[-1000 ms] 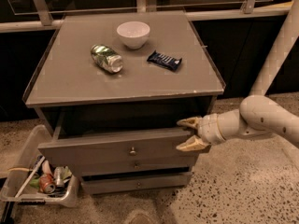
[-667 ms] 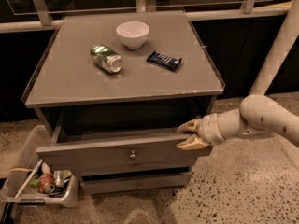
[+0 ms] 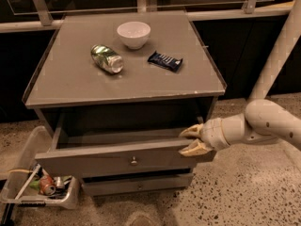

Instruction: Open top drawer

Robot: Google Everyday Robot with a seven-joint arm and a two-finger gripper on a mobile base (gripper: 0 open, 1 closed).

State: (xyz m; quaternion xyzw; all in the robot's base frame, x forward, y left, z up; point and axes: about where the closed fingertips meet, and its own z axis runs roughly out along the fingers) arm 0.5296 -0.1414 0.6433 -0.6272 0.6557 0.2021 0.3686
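Note:
The top drawer [image 3: 89, 161] is the grey drawer with a small round knob [image 3: 134, 161] at the centre of its front. It stands partly pulled out of the grey cabinet [image 3: 70, 86], and its plain grey inside shows. My gripper [image 3: 192, 141] comes in from the right on a white arm [image 3: 263, 121]. Its tan fingers [image 3: 190, 131] straddle the top edge of the drawer front at its right end, one inside the drawer and one on the front face, closed on the panel.
On the cabinet top lie a white bowl [image 3: 133, 34], a crushed green can [image 3: 107, 59] and a dark blue snack bar [image 3: 165, 60]. A slimmer drawer front [image 3: 136, 185] sits below. A white bin [image 3: 70, 199] of trash stands at the lower left. A white pole [image 3: 277, 55] rises at the right.
The top drawer has slid a little further out of the cabinet, and my gripper has moved with its right end.

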